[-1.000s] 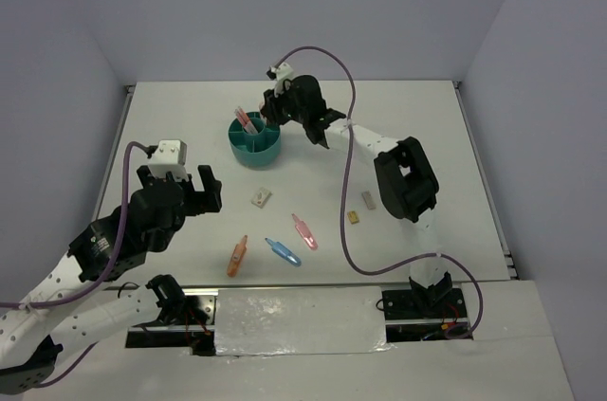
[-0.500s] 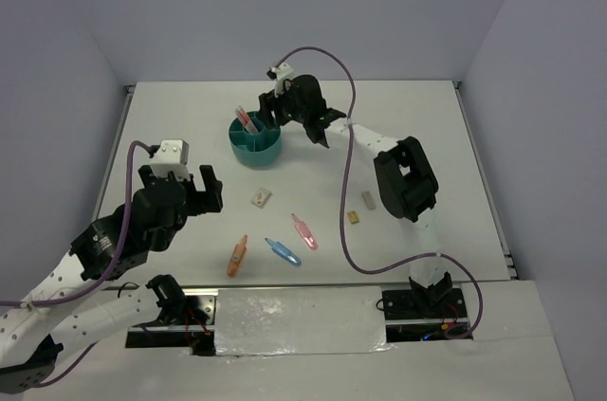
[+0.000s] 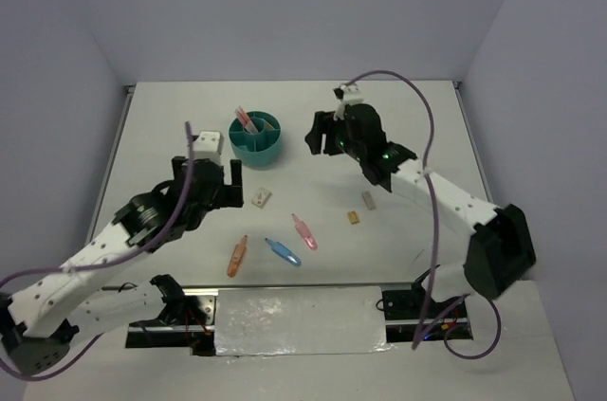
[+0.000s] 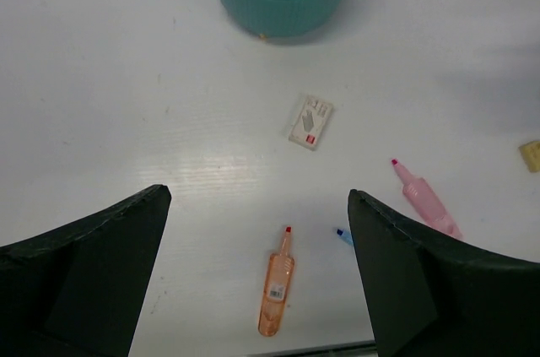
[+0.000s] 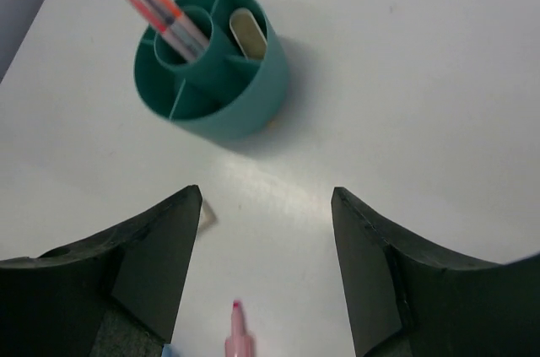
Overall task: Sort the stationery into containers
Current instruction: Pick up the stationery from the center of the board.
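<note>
The teal organiser cup [image 3: 255, 137] stands at the back centre with thin pink and grey pens [image 3: 243, 118] in its central tube. The right wrist view shows the cup [image 5: 215, 70], the pens [image 5: 156, 7] and a pale eraser [image 5: 247, 32] in one compartment. On the table lie a white eraser [image 3: 261, 197], an orange marker [image 3: 237, 255], a blue marker [image 3: 282, 251], a pink marker [image 3: 303, 231] and two tan erasers [image 3: 367, 199] [image 3: 354, 217]. My left gripper [image 3: 220, 183] is open and empty above the white eraser [image 4: 310, 121] and the orange marker [image 4: 277, 289]. My right gripper [image 3: 322, 136] is open and empty, right of the cup.
The table's side rails [image 3: 112, 164] bound the white surface. The purple cable [image 3: 432, 136] arcs over the right arm. In the left wrist view the pink marker [image 4: 426, 201] lies at the right and a tan eraser [image 4: 531, 154] shows at the frame edge.
My right gripper has drawn back from over the cup, rightward and nearer. My left gripper has reached forward and right toward the white eraser. The left stays open; the right has opened wider.
</note>
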Controlling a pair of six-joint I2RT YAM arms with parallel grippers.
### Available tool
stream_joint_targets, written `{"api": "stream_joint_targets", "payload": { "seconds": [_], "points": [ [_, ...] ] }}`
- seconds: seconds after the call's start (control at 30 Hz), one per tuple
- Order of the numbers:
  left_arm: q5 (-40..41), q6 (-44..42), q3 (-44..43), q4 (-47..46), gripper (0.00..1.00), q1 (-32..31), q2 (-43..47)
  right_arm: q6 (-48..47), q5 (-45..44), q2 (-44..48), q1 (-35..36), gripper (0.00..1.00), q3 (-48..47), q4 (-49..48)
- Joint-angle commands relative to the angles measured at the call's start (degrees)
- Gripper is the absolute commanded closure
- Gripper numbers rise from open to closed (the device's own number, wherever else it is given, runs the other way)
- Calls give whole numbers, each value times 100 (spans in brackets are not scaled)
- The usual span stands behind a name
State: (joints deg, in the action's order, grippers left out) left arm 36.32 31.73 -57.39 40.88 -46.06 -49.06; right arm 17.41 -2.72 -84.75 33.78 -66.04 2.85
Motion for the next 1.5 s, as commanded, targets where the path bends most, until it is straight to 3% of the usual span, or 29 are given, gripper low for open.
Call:
{"api": "stream_joint_targets", "payload": {
  "seconds": [0.0,0.13,0.27,0.3,0.43,0.7,0.97,1.33,1.47],
  "points": [
    [-914,158,-237,-239,1,159,-1364,597,59,1009,50,29,995,329],
    [-1836,202,-396,-888,1,466,-2116,597,694,1742,199,25,1611,584],
    [-1786,579,-317,-1091,1,607,-1986,703,-8,1927,620,24,1902,1014],
    [-1734,641,-291,-1056,1,642,-1811,711,-540,1858,786,23,1885,1433],
    [-1418,625,-212,-600,1,853,-1493,1167,-1485,1857,788,23,2251,2140],
    [-1706,194,-18,-353,1,1038,-1212,1133,-871,1304,525,39,2798,1667],
    [-2014,-8,210,-432,1,1038,-975,1028,-765,601,253,40,2754,1490],
    [-2163,-96,272,-485,1,1038,-948,914,-686,415,85,43,2728,1420],
    [-2234,-79,298,-537,1,1038,-939,905,-695,389,67,55,2684,1446]
  ]
}}
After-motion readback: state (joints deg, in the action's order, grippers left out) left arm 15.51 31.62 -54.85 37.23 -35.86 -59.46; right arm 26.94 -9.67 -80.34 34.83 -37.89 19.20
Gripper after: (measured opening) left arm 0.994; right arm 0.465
